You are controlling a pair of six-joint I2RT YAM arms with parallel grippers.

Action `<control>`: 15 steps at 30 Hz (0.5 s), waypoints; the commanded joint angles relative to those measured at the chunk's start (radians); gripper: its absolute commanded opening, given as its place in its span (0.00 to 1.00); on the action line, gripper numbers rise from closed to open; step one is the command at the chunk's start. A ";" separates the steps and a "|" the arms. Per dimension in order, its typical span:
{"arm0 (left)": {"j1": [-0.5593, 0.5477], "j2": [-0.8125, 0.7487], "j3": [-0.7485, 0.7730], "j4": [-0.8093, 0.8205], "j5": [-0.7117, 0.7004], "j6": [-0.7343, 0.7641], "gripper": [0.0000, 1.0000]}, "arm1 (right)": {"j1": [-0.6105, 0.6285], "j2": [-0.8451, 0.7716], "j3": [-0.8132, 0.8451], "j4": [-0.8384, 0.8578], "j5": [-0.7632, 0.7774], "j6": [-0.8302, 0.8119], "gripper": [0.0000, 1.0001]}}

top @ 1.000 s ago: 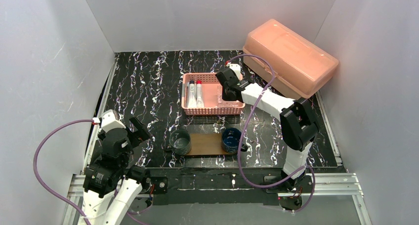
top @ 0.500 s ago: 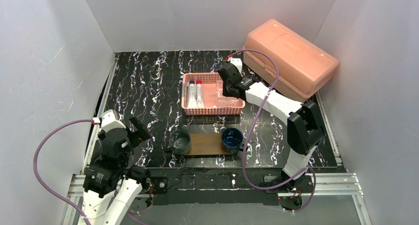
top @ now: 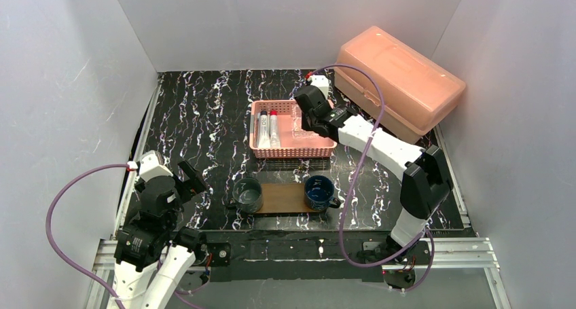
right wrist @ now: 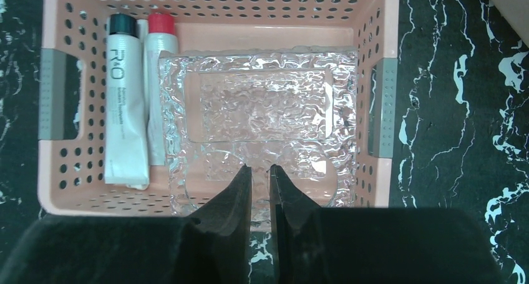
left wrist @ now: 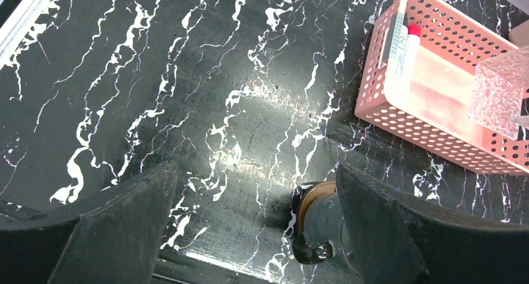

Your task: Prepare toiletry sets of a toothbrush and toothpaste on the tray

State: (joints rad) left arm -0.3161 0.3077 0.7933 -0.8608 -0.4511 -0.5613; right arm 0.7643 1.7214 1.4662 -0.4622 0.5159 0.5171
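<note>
My right gripper (right wrist: 260, 167) is shut on the near wall of the clear faceted glass cup (right wrist: 262, 103), holding it over the pink mesh basket (right wrist: 218, 0). In the top view that gripper (top: 303, 122) and the glass (top: 297, 124) hang above the basket's right half. Two toothpaste tubes (top: 268, 129), one black-capped and one red-capped, lie in its left half. The brown tray (top: 282, 198) carries a smoky cup (top: 247, 193) on its left end and a dark blue mug (top: 318, 191) on its right end. My left gripper (top: 191, 180) stands open and empty left of the tray. No toothbrush shows.
A large salmon lidded box (top: 397, 78) fills the far right corner, close behind the right arm. White walls enclose the black marble table (top: 197, 119) on three sides. In the left wrist view the smoky cup (left wrist: 324, 225) sits beside my right finger (left wrist: 380, 215).
The right arm has lifted the glass higher over the basket. The left arm has not moved.
</note>
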 commanded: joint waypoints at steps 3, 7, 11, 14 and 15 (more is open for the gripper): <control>0.006 0.002 0.000 0.008 -0.001 0.008 0.99 | 0.070 -0.086 0.092 0.030 0.100 -0.015 0.01; 0.007 -0.001 0.000 0.008 -0.001 0.008 0.99 | 0.124 -0.092 0.122 -0.007 0.145 -0.006 0.01; 0.007 -0.003 -0.001 0.008 0.001 0.008 0.99 | 0.186 -0.107 0.121 -0.044 0.212 0.033 0.01; 0.006 -0.002 -0.001 0.011 0.009 0.010 0.99 | 0.226 -0.124 0.112 -0.064 0.255 0.069 0.01; 0.007 -0.002 0.000 0.011 0.011 0.011 0.99 | 0.238 -0.129 0.111 -0.070 0.267 0.078 0.01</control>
State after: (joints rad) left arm -0.3161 0.3077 0.7933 -0.8604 -0.4438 -0.5610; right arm 0.9596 1.6611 1.5433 -0.5148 0.6712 0.5411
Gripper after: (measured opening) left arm 0.992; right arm 0.216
